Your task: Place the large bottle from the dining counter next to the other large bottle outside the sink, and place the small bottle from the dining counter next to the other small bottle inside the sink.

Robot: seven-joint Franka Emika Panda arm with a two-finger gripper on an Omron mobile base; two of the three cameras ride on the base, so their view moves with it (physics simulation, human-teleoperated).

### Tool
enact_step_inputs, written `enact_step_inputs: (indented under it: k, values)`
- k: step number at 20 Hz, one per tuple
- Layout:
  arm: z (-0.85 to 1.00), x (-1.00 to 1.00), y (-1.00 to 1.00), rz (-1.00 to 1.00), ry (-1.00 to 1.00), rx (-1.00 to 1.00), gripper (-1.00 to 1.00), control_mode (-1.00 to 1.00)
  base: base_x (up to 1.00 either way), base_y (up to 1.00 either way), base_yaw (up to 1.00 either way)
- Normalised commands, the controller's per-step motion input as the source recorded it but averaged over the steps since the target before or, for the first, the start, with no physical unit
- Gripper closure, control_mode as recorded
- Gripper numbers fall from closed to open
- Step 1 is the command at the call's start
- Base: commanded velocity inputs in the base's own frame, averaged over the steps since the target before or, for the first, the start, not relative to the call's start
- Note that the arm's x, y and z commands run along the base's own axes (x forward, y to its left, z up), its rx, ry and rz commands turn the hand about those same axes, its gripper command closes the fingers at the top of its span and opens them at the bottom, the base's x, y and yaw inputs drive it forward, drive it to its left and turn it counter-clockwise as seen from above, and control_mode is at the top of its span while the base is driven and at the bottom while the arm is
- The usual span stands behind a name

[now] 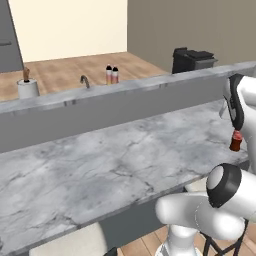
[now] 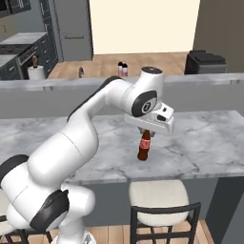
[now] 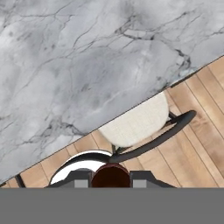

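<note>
Marble of the dining counter [image 2: 200, 138] lies under the gripper [image 2: 146, 133], pinching the small bottle [image 2: 144, 147] near its front edge; carrying it to the sink comes next.

The small brown bottle [image 2: 144, 146] with a red label hangs upright, lifted clear. Below it lies the grey-veined marble bench [image 2: 200, 138].

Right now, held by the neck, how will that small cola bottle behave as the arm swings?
The small brown cola bottle hangs from the gripper above the dining counter. Gripped only at its narrow neck, it may swing or slip. Tall and slim, it probably tips easily when set down.
</note>
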Motion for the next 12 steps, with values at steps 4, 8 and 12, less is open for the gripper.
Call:
enact_step_inputs:
  k: [4, 8, 12]
  values:
    - [0.0, 0.0, 0.0, 0.0, 0.0, 0.0, 1.0, 1.0, -0.74, -0.58, 0.05]
    - [0.0, 0.0, 0.0, 0.0, 0.0, 0.0, 1.0, 1.0, -0.37, -0.96, 0.06]
    - [0.0, 0.0, 0.0, 0.0, 0.0, 0.0, 1.0, 1.0, -0.1, -0.91, 0.07]
